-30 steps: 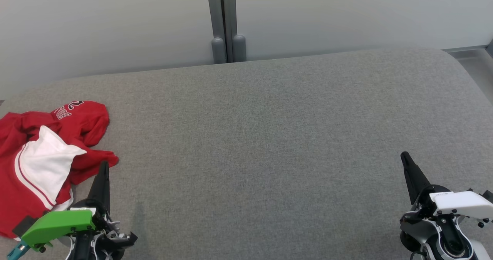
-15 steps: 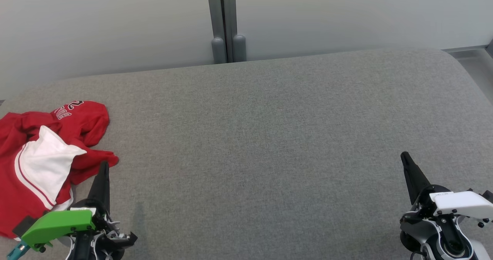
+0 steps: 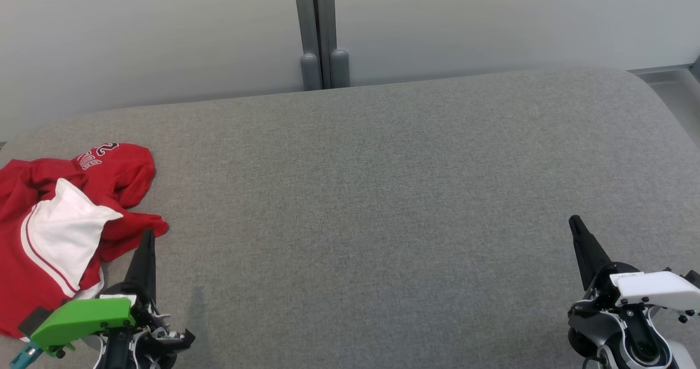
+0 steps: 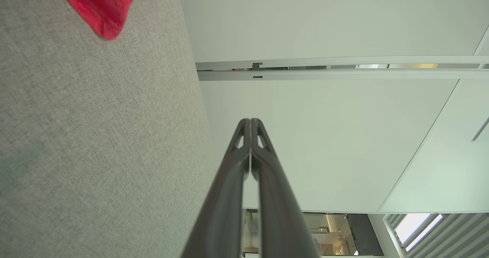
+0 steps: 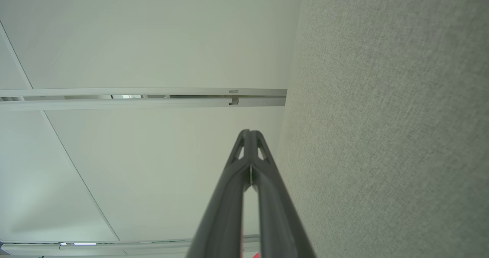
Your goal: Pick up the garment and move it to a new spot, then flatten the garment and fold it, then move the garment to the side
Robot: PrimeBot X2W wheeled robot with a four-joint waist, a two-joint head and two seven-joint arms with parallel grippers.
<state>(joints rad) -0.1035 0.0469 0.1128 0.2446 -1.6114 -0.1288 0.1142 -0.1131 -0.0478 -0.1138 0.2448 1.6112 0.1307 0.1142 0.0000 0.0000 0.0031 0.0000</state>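
Note:
A crumpled red garment (image 3: 49, 221) with a white panel and white lettering lies bunched at the far left of the grey padded surface (image 3: 383, 194). A corner of the garment (image 4: 103, 5) reaches into the top left of the left wrist view. My left gripper (image 3: 147, 236) rests at the lower left, its tip just beside the garment's near edge, fingers pressed together and holding nothing. In the left wrist view the left gripper (image 4: 251, 120) shows its tips touching. My right gripper (image 3: 574, 222) sits at the lower right, far from the garment, shut and empty, as the right gripper (image 5: 249, 132) also shows.
A pale wall with a grey vertical post (image 3: 320, 30) stands behind the surface's far edge. The surface rounds off at the right (image 3: 656, 93), with a grey ledge beyond it.

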